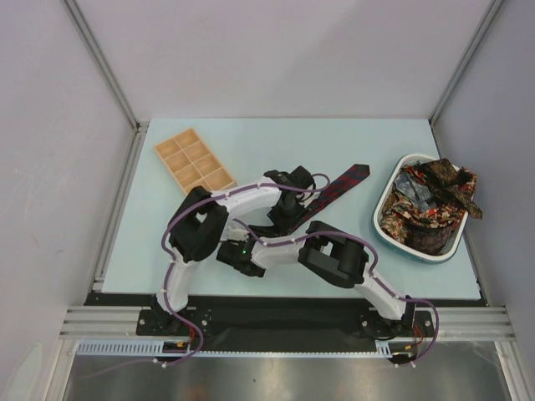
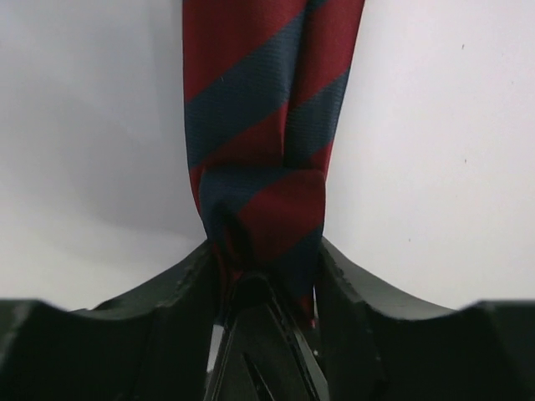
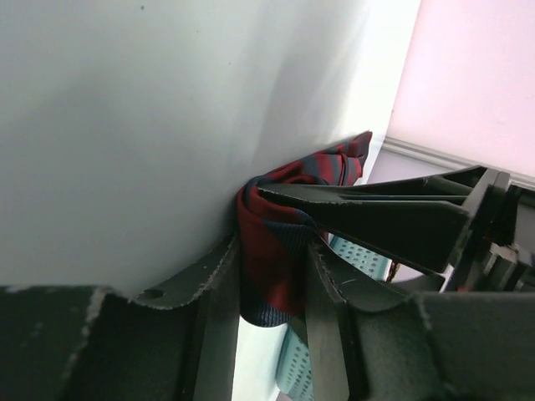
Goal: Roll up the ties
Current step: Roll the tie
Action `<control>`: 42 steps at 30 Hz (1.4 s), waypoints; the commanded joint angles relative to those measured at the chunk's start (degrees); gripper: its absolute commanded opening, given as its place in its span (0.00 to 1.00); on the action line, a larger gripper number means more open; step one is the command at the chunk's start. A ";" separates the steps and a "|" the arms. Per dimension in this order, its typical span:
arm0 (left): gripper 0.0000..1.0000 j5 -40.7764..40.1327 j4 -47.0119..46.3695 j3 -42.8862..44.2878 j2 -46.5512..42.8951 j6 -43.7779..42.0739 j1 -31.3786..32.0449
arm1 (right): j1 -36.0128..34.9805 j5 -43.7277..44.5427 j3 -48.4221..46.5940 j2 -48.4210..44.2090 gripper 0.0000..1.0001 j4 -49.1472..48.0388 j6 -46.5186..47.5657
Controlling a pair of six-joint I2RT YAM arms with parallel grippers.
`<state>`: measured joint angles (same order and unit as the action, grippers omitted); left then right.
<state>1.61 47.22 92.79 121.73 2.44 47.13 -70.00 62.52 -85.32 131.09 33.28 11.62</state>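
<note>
The right gripper [image 3: 272, 261] and left gripper [image 2: 267, 257] pinch the striped tie [image 2: 251, 109].

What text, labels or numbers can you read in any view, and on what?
No readable text in any view.
striped tie: red and navy stripes only, no label showing.
wooden tray: bare compartments, no marking.
basket holding other ties: fabric prints only, too small to show any words.
</note>
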 commanded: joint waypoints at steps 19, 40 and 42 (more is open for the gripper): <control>0.77 3.49 -2.04 2.49 -11.86 2.57 -4.85 | 3.29 -11.02 2.00 -0.39 0.22 -1.90 -2.74; 1.00 5.51 -34.03 -32.85 -42.36 26.12 -33.33 | 8.03 -25.32 6.04 -14.01 0.22 -7.69 -3.88; 1.00 2.98 -34.13 -34.43 -44.03 26.74 -33.95 | 9.60 -28.32 7.53 -16.64 0.22 -8.49 -5.11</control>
<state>6.17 18.17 59.90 81.65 25.39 14.37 -62.41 43.88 -79.46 118.87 28.36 9.96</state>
